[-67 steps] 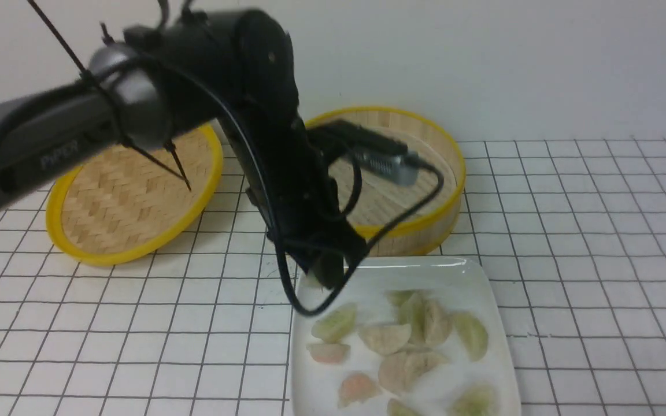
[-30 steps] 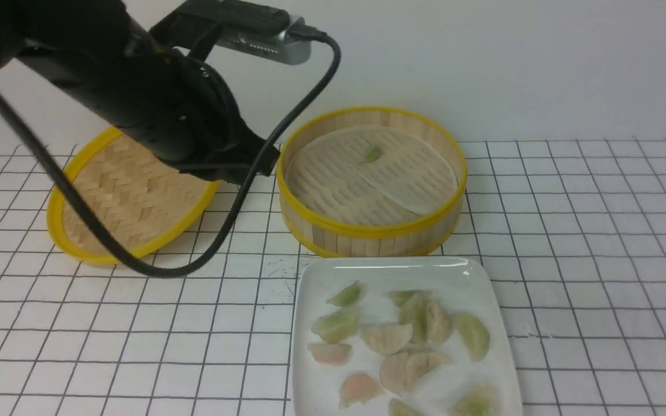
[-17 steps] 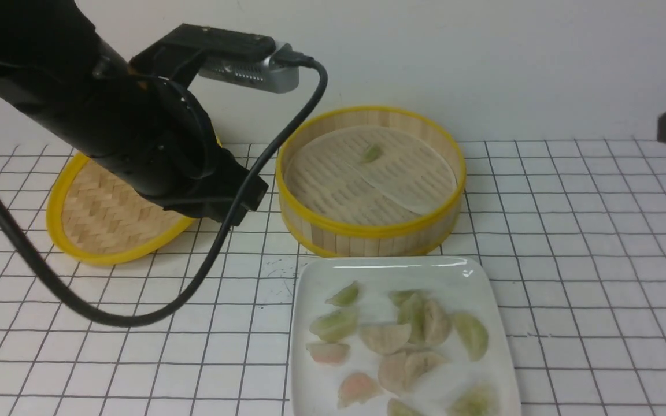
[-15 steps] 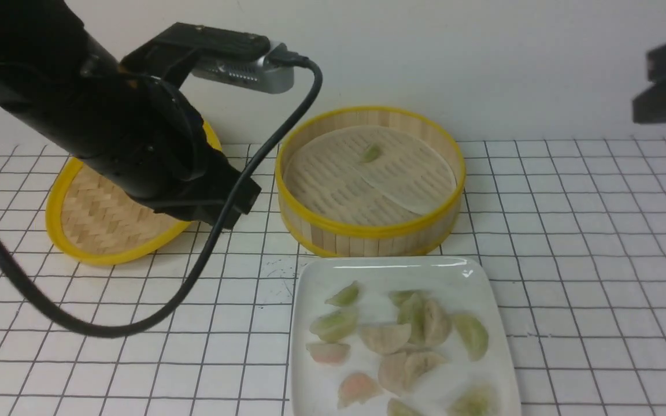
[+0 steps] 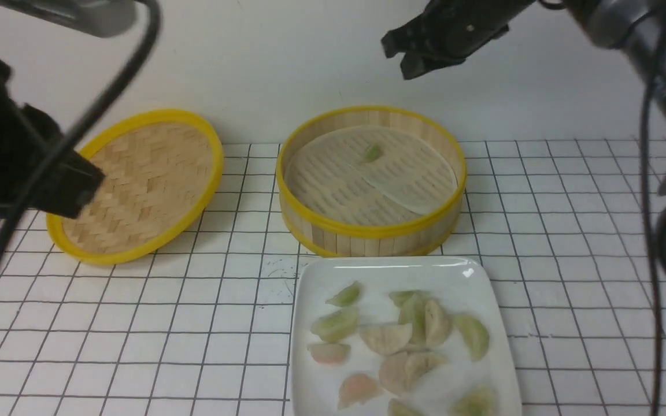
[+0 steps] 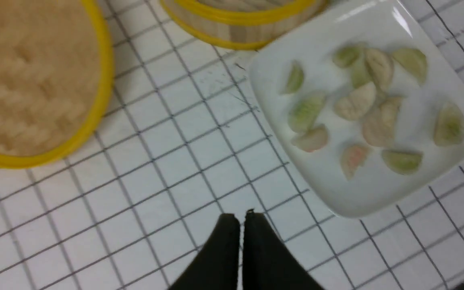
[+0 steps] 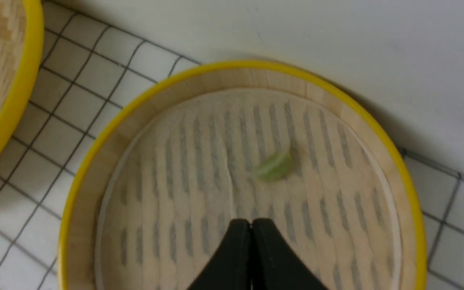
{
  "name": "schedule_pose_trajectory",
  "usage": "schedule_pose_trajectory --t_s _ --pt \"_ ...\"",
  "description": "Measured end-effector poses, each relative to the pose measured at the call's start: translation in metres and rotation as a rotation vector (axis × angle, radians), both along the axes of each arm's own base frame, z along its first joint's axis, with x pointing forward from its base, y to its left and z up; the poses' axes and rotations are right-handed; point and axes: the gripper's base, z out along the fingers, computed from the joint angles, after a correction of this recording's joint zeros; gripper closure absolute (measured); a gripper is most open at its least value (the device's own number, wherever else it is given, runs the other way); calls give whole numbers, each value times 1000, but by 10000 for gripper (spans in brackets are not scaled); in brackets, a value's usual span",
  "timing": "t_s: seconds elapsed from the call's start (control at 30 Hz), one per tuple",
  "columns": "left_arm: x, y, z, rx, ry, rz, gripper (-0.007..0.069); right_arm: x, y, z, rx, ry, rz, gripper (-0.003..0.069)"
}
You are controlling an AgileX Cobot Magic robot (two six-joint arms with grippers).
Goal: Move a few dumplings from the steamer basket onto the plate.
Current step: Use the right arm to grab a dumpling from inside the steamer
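Open from above into basket [image 5: 370, 234], walled all round one dumpling [image 5: 372, 153]; bare table [image 5: 240, 312] between lid [image 5: 136, 185] and basket; plate [image 5: 391, 274] just in front, crowded except along its far edge.

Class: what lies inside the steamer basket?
One green dumpling on a pale liner. The near wall of the basket hides a strip of floor.

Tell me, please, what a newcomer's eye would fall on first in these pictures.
The white plate nearest the camera, crowded with pale-green dumplings among pinkish dumplings and beige dumplings, draws the eye first. Just behind it stands the steamer basket, nearly empty, with a single green dumpling on its liner and the shut right gripper hanging above it. The woven lid lies to the basket's left.
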Motion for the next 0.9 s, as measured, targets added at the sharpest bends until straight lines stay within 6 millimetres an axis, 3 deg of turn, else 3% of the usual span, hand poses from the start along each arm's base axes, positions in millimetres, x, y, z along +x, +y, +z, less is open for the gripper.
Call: schedule_pose_trajectory --t_s 0.1,0.27,0.37,0.43,0.73,0.9 --pt "-29 17 15 -16 -96 58 631 14 5 -21 14 -31 1 662" --pt "-80 43 32 -36 -242 117 631 30 13 -86 -12 37 41 635" --pt "-91 49 35 -37 -282 129 631 33 14 -108 -53 53 87 598" --pt "-95 51 35 -40 -293 134 631 35 16 -125 -96 55 139 535" --pt "-94 51 35 -35 -292 136 631 36 28 -127 -126 -45 196 231" --pt "-94 52 35 -29 -294 149 631 40 28 -125 -155 -114 220 165"
